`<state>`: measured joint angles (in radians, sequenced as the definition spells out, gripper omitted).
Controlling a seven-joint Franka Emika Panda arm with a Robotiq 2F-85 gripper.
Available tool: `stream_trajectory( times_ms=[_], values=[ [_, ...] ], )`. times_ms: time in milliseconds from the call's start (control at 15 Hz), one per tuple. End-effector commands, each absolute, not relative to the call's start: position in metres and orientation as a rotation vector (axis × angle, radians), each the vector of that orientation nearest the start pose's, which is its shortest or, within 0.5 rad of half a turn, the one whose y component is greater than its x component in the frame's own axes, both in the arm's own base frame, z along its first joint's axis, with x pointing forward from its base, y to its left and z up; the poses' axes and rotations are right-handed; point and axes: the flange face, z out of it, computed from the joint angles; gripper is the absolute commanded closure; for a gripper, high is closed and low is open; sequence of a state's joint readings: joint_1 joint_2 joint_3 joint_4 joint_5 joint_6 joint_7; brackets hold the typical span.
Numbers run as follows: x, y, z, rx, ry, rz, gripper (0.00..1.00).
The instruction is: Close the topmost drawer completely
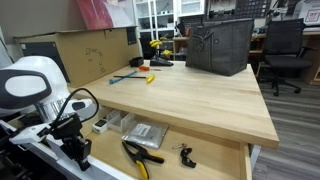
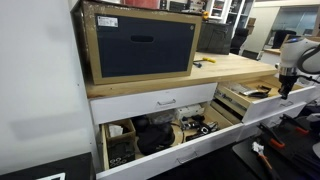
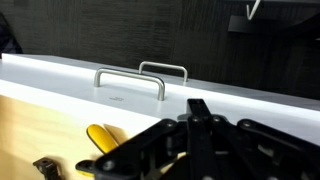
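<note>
The drawer (image 1: 212, 142) stands pulled well out from under the table (image 1: 190, 95), its pale wood floor bare to the camera in an exterior view, with yellow-handled pliers (image 1: 140, 156) and a clear bag (image 1: 146, 132) lying on it. That view catches the fingers (image 1: 78, 150) only at its left edge, dark and low beside the drawer, and does not show how they stand. The wrist view does: the fingers (image 3: 197, 112) meet in a dark point, together, with nothing between them, just outside the white front panel (image 3: 60, 76). Whether they touch the panel cannot be told. This view shows the silver handle (image 3: 130, 80) on the panel's outer face, and the pliers (image 3: 104, 135) close by. An exterior view alone shows the drawer (image 2: 262, 106) from the side with the fingers (image 2: 284, 90) at its front, and a cluttered lower drawer (image 2: 160, 136) open too
</note>
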<state>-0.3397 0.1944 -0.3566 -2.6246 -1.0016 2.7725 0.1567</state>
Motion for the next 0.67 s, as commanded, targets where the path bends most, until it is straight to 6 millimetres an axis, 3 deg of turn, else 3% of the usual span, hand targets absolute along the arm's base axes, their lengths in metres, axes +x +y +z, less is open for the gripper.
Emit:
stream_trajectory(
  times_ms=[0,400,600],
  values=[
    [0.349,-0.239,0.166,-3.536,-0.205,0.218,1.0],
    [0.358,-0.238,0.155,-3.596,-0.252,0.162,1.0],
    [0.374,-0.24,0.155,-3.632,-0.246,0.081,1.0]
  ],
)
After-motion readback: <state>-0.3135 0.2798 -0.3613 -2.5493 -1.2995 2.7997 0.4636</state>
